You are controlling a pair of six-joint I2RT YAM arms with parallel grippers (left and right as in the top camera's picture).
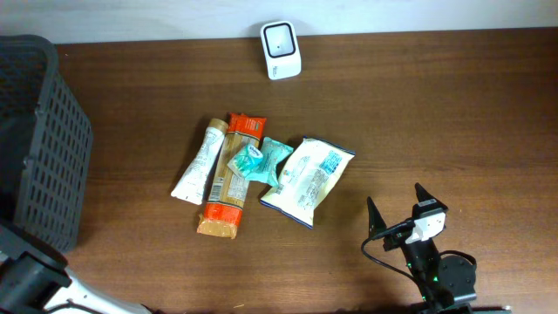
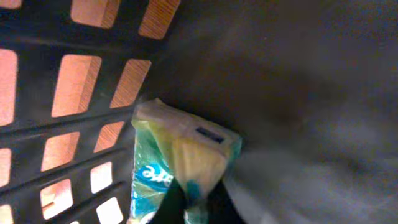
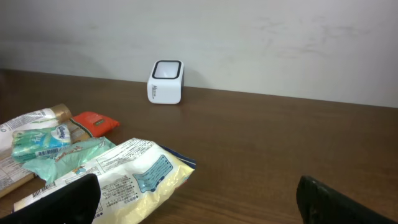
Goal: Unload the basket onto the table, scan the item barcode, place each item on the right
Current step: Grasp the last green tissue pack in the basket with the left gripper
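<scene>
In the left wrist view my left gripper (image 2: pixel 196 202) is shut on the end of a teal and pale yellow snack packet (image 2: pixel 180 149), deep inside the black basket (image 2: pixel 74 134). The packet lies against the slotted wall. No barcode shows on it. The white barcode scanner (image 1: pixel 281 50) stands at the table's far edge, and in the right wrist view the scanner (image 3: pixel 166 81) is far off at the left. My right gripper (image 1: pixel 394 199) is open near the front right of the table, with nothing between its fingers (image 3: pixel 68 196).
The black basket (image 1: pixel 39 139) fills the table's left end. In the middle lies a cluster: a white tube (image 1: pixel 199 161), an orange-brown bar (image 1: pixel 231 179), a teal packet (image 1: pixel 257 161) and a white-yellow bag (image 1: pixel 307 179). The white-yellow bag (image 3: pixel 130 177) lies just ahead of the right gripper's left finger.
</scene>
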